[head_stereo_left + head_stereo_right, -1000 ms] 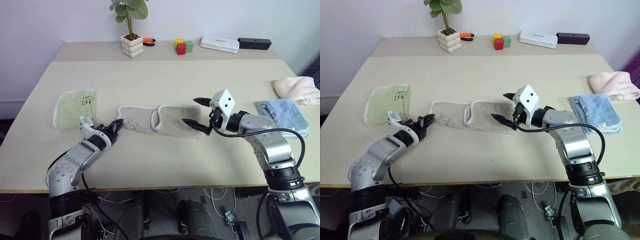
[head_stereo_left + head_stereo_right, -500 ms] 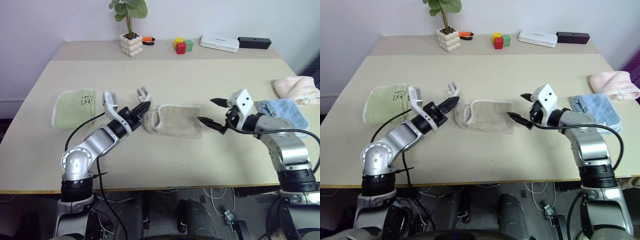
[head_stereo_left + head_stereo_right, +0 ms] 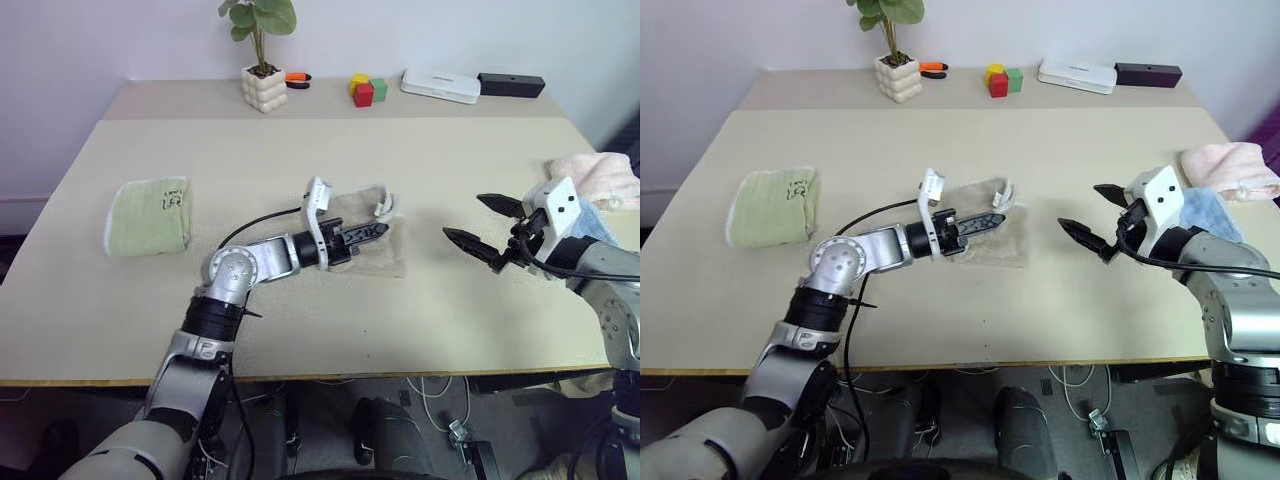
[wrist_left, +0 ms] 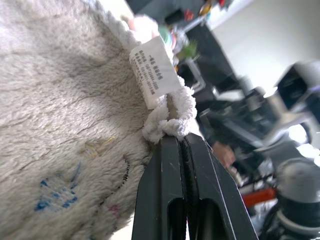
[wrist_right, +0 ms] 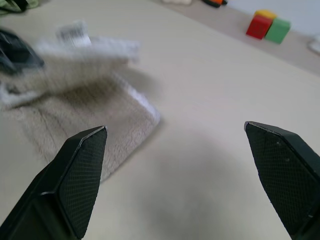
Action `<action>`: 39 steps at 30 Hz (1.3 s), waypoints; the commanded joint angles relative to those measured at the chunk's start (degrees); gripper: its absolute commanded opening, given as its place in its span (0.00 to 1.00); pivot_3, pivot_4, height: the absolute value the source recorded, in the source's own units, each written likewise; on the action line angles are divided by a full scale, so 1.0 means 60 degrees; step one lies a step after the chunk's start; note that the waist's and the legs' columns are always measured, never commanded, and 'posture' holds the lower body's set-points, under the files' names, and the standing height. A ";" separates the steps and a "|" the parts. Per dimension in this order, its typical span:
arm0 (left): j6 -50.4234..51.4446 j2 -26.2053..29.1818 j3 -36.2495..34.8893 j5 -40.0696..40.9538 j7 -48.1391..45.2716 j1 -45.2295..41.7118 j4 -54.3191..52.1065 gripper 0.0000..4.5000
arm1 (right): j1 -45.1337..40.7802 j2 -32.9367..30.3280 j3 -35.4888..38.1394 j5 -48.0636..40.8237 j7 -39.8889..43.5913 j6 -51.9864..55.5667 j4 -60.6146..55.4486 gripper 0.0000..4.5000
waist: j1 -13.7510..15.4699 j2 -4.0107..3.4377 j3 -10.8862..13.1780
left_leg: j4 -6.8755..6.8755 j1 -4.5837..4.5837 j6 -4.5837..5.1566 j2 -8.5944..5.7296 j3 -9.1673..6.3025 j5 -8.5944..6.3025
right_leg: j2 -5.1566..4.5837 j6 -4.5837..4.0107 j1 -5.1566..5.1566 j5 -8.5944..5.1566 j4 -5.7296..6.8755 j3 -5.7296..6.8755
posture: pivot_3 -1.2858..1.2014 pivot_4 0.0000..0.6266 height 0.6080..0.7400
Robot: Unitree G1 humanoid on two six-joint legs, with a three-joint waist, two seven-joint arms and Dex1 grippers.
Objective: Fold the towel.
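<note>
The towel (image 3: 368,240) lies near the middle of the counter (image 3: 300,160), bunched and partly doubled over on itself. The left claw (image 3: 372,232) reaches across it, pointing toward the robot's right, fingers pressed together on the towel's whitish stitched edge beside a small white care label (image 4: 154,71). That pinched corner is lifted a little above the rest of the cloth. In the left wrist view the beige terry shows some dark and blue embroidery (too blurred to read).

The right claw (image 3: 487,229) hangs above bare counter to the right of the towel, well apart from it, its 2 fingers spread wide and holding nothing. In the right wrist view the towel's near edge lies flat ahead of the spread fingers (image 5: 80,175).

A light-green folded cloth (image 3: 148,216) sits on the robot's left part of the counter. A blue cloth (image 3: 1205,213) and a pink cloth (image 3: 598,177) lie at the far right. Along the back stand a potted plant (image 3: 262,60), coloured blocks (image 3: 366,91), a white box (image 3: 439,86) and a black box (image 3: 510,84).
</note>
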State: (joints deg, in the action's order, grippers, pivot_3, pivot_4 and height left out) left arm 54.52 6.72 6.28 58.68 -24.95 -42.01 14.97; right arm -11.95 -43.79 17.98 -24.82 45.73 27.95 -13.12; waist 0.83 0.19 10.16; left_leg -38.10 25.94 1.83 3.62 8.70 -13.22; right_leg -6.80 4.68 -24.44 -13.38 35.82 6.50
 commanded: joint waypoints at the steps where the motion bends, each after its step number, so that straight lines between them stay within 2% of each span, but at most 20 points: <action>1: -0.0124 -0.0349 0.0208 -0.0719 -0.0739 -0.0329 0.0467 0.01 | 0.0335 -0.0161 0.0564 -0.0229 -0.0250 0.0199 -0.0784 1.00 | -0.0015 0.0000 0.0000 | 0.0000 0.0008 0.0003 0.0001 -0.0002 -0.0002 | 0.0000 0.0000 -0.0004 0.0000 -0.0007 0.0002 | 0.52 0.24 1.00; 6: -0.0575 -0.0804 0.0630 -0.1987 -0.1561 -0.0401 0.1341 0.01 | 0.0590 -0.0213 0.0785 -0.0194 -0.0579 0.0348 -0.1225 1.00 | -0.0019 0.0000 0.0000 | 0.0002 0.0026 0.0006 0.0000 -0.0003 -0.0002 | 0.0001 0.0002 -0.0020 0.0002 -0.0009 0.0007 | 0.52 0.24 1.00; 10: -0.0424 -0.1021 0.0642 -0.2393 -0.2089 -0.0207 0.1441 0.01 | 0.0625 -0.0190 0.0723 -0.0052 -0.0803 0.0303 -0.1409 1.00 | -0.0023 0.0001 0.0000 | 0.0001 0.0028 0.0007 0.0002 -0.0007 -0.0003 | 0.0001 0.0001 -0.0020 0.0001 -0.0011 0.0009 | 0.52 0.24 1.00; 13: -0.0336 -0.1123 0.0239 -0.2527 -0.1915 -0.0153 0.1539 0.15 | 0.0554 -0.0165 0.0624 -0.0017 -0.0896 0.0297 -0.1420 1.00 | -0.0020 0.0000 0.0000 | 0.0001 0.0031 0.0007 0.0004 -0.0013 -0.0003 | 0.0001 0.0000 -0.0020 0.0000 -0.0011 0.0013 | 0.52 0.24 1.00; 17: -0.0025 -0.1079 -0.0026 -0.2370 -0.2195 0.0047 0.0971 0.59 | 0.0368 -0.0148 0.0385 0.0084 -0.0920 0.0181 -0.1195 1.00 | -0.0028 0.0000 0.0000 | 0.0000 0.0035 0.0007 0.0004 -0.0016 -0.0002 | 0.0001 0.0002 -0.0022 0.0001 -0.0010 0.0014 | 0.52 0.24 1.00; 20: 0.0268 -0.0749 0.0352 -0.2500 -0.2634 0.0317 0.0143 0.93 | 0.0054 -0.0149 0.0192 0.0139 -0.0874 0.0093 -0.0888 1.00 | -0.0036 0.0000 0.0000 | 0.0000 0.0036 0.0008 0.0004 -0.0016 -0.0002 | 0.0001 0.0004 -0.0022 0.0003 -0.0009 0.0015 | 0.52 0.24 1.00; 21: 0.0295 -0.0524 0.0652 -0.2589 -0.3013 0.0433 -0.0229 0.99 | -0.0047 -0.0144 0.0139 0.0158 -0.0862 0.0044 -0.0783 1.00 | -0.0033 -0.0002 -0.0001 | -0.0002 0.0036 0.0008 0.0003 -0.0016 -0.0001 | 0.0001 0.0005 -0.0022 0.0003 -0.0007 0.0015 | 0.52 0.24 1.00; 22: 0.0084 -0.0137 0.1091 -0.2837 -0.3515 0.0564 -0.0719 0.99 | -0.0189 -0.0120 0.0081 0.0173 -0.0860 0.0006 -0.0670 1.00 | -0.0037 -0.0002 -0.0001 | -0.0003 0.0036 0.0007 0.0003 -0.0016 -0.0001 | 0.0001 0.0005 -0.0021 0.0003 -0.0003 0.0015 | 0.52 0.24 1.00; 25: -0.0524 0.0618 0.1195 -0.2911 -0.4524 0.0787 -0.1860 0.99 | -0.0774 0.0153 0.0012 0.0116 -0.1042 -0.0016 -0.0154 1.00 | -0.0072 -0.0007 -0.0002 | -0.0003 0.0035 0.0002 0.0004 -0.0015 0.0001 | 0.0004 0.0004 -0.0027 0.0003 0.0005 0.0016 | 0.52 0.24 1.00; 29: -0.1150 0.0496 0.0117 -0.2854 -0.4226 0.0419 -0.1366 0.99 | -0.1545 0.1220 -0.0400 0.0654 -0.2475 0.0025 0.0705 1.00 | -0.0025 -0.0008 -0.0003 | -0.0015 0.0034 -0.0003 0.0008 -0.0019 0.0006 | 0.0004 0.0002 -0.0025 0.0004 0.0017 0.0017 | 0.52 0.24 1.00; 32: -0.1341 -0.0057 -0.1241 -0.2357 -0.3257 -0.0081 -0.0602 0.99 | -0.1568 0.2079 -0.0762 0.1042 -0.3257 -0.0123 0.0839 1.00 | -0.0011 -0.0005 -0.0002 | -0.0024 0.0050 -0.0001 0.0010 -0.0038 0.0006 | -0.0003 0.0002 -0.0023 0.0003 0.0020 0.0026 | 0.52 0.24 1.00; 33: -0.1567 -0.0281 -0.1688 -0.2223 -0.2989 -0.0230 -0.0370 0.94 | -0.1638 0.2503 -0.0717 0.0861 -0.3559 0.0043 0.0756 1.00 | -0.0025 -0.0006 -0.0002 | -0.0029 0.0063 0.0001 0.0011 -0.0043 0.0007 | -0.0003 0.0007 -0.0030 0.0005 0.0021 0.0028 | 0.52 0.24 1.00; 35: -0.1801 -0.0666 -0.2420 -0.2020 -0.2365 -0.0481 0.0001 0.81 | -0.1666 0.3173 -0.0740 0.0413 -0.3877 0.0434 0.0357 0.88 | -0.0044 -0.0007 -0.0002 | -0.0027 0.0073 0.0002 0.0003 -0.0041 0.0008 | -0.0002 0.0037 -0.0040 0.0019 0.0028 0.0029 | 0.52 0.24 1.00; 37: -0.2557 -0.0924 -0.2634 -0.2486 -0.1875 -0.0579 0.0355 0.58 | -0.1658 0.3642 -0.1006 0.0464 -0.4244 0.0565 -0.0012 0.70 | -0.0042 -0.0007 -0.0002 | -0.0024 0.0071 -0.0016 -0.0003 -0.0042 0.0019 | 0.0003 0.0051 -0.0040 0.0023 0.0041 0.0034 | 0.52 0.24 1.00; 39: -0.3309 -0.1094 -0.2629 -0.3006 -0.1614 -0.0611 0.0708 0.35 | -0.1749 0.4135 -0.1021 0.0572 -0.4817 0.0566 -0.0070 0.46 | -0.0035 -0.0008 -0.0002 | -0.0020 0.0070 -0.0031 -0.0004 -0.0047 0.0029 | 0.0009 0.0054 -0.0041 0.0024 0.0046 0.0043 | 0.52 0.24 1.00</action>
State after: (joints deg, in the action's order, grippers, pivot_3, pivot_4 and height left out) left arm 38.44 0.80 -9.00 42.60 -36.03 -44.80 18.45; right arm -21.11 -19.88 11.31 -21.09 19.42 31.70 -10.66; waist 0.62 0.14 10.15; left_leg -38.22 26.36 1.53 3.60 8.41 -12.98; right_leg -6.72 5.00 -24.67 -13.23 36.10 6.77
